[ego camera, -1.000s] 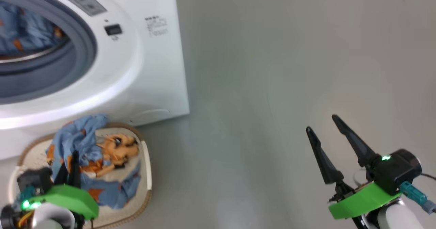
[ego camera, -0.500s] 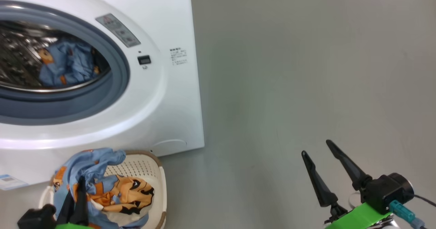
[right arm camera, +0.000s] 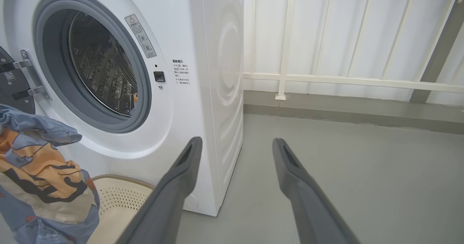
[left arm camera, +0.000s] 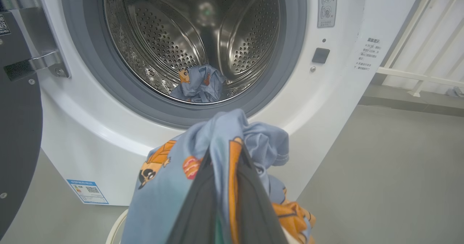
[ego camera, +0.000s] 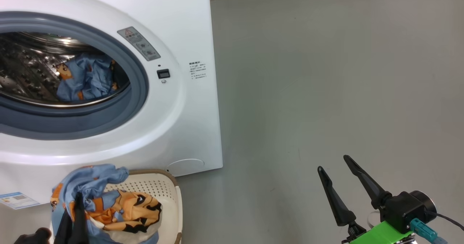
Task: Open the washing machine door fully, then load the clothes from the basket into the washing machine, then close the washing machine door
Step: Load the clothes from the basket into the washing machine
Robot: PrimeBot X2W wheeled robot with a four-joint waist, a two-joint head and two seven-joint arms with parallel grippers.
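**Loading step, garment in transit.** The left gripper (left arm camera: 224,155) is pinched tight on a fold of the light blue printed garment (left arm camera: 166,175). The fabric drapes down both sides of the dark fingers (left arm camera: 252,200) as a loose bundle, its long axis hanging roughly downward toward the basket (ego camera: 165,189). Whether the lowest hem is free of the basket cannot be told.

In the left wrist view the drum mouth (left arm camera: 192,30) of the washing machine (ego camera: 192,128) lies straight ahead of the left fingertips and above them. The lower lip of the grey gasket (left arm camera: 159,111) sits just beyond the top of the bundle. Another blue garment (left arm camera: 199,86) lies at the bottom of the perforated drum. The washing machine door (left arm camera: 14,135) stands swung aside at the left of that view, clear of the mouth.

The right gripper (ego camera: 332,163) is spread wide and empty over the floor (ego camera: 326,73), well apart from machine and basket and to the right of both.

*Judgement:* the left arm is the nearer one and the one carrying the load. The coming move calls for a lift and a forward carry along the finger axis. It should go high enough that the trailing fabric passes over the gasket lip rather than snagging on it.
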